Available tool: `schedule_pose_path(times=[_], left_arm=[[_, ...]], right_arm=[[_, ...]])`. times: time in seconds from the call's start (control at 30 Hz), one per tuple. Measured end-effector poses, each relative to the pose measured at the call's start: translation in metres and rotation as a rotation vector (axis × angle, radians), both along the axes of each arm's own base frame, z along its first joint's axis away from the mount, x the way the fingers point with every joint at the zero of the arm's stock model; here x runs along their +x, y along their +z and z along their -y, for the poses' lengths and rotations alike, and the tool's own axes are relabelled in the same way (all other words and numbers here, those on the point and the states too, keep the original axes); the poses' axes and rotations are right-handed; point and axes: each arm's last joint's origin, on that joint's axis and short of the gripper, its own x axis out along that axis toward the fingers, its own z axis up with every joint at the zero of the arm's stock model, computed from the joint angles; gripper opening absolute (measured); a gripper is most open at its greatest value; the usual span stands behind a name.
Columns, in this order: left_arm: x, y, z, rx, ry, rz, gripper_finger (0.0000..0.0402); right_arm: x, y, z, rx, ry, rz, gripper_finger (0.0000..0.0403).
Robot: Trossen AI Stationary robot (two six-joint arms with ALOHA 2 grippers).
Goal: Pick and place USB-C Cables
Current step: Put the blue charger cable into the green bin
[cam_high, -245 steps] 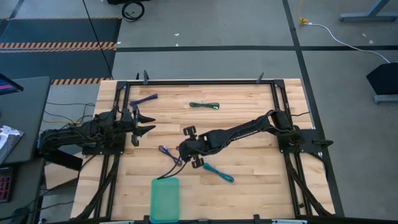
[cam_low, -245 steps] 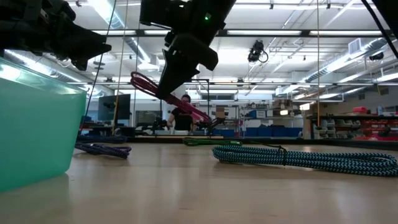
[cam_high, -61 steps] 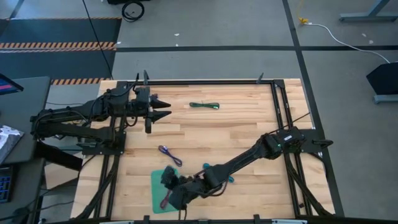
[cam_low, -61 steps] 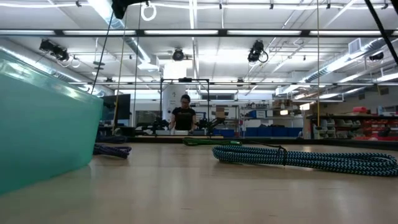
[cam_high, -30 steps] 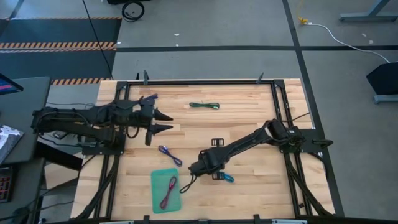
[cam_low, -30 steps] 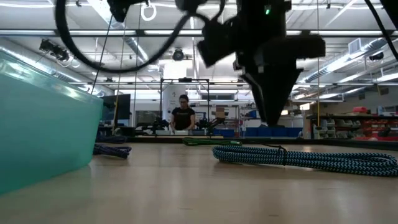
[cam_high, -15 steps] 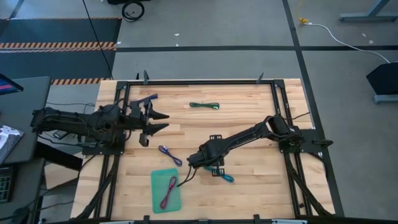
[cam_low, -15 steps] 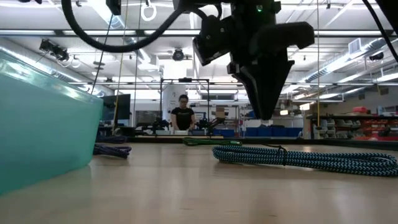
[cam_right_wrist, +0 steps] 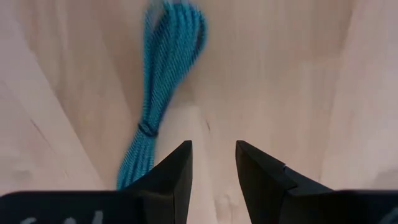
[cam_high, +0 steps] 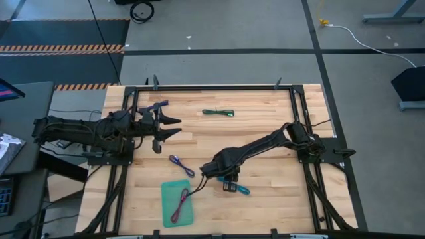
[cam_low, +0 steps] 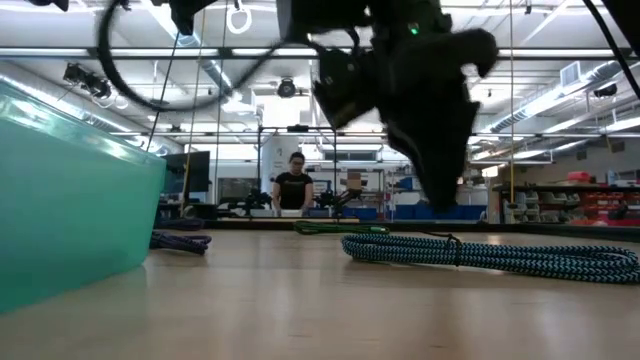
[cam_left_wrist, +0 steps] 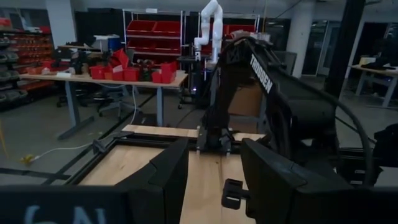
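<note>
- I have the right end effector low over the table, just beside the teal cable. Its fingers stand a little apart and grip nothing; bare wood shows through the gap in the right wrist view.
- In that view the teal cable lies flat on the wood, off to one side of the fingers and not between them.
- Maroon cable lies inside the teal tray at the table's near edge.
- Violet cable lies on the table between the tray and the left arm.
- Dark green cable lies near the far edge, well apart from both arms.
- Blue-purple cable lies just beside the left end effector.
- Left end effector is held above the table's far left part, fingers partly open, empty.
</note>
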Motion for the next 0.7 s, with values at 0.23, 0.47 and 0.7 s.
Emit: schedule_pose_path(times=[0.23,0.47,0.7], left_arm=[[0.0,-0.001,0.0,0.001,0.0,-0.008,0.0156],[0.0,-0.001,0.0,0.001,-0.001,-0.006,0.0156],[0.0,-0.001,0.0,0.003,-0.001,-0.006,0.0156]], right_arm=[[-0.004,-0.007,0.0,0.003,-0.082,-0.031,0.0128],[-0.004,-0.007,-0.007,0.009,-0.111,-0.021,0.0128],[0.001,-0.008,-0.02,0.068,-0.145,0.051,0.0128]])
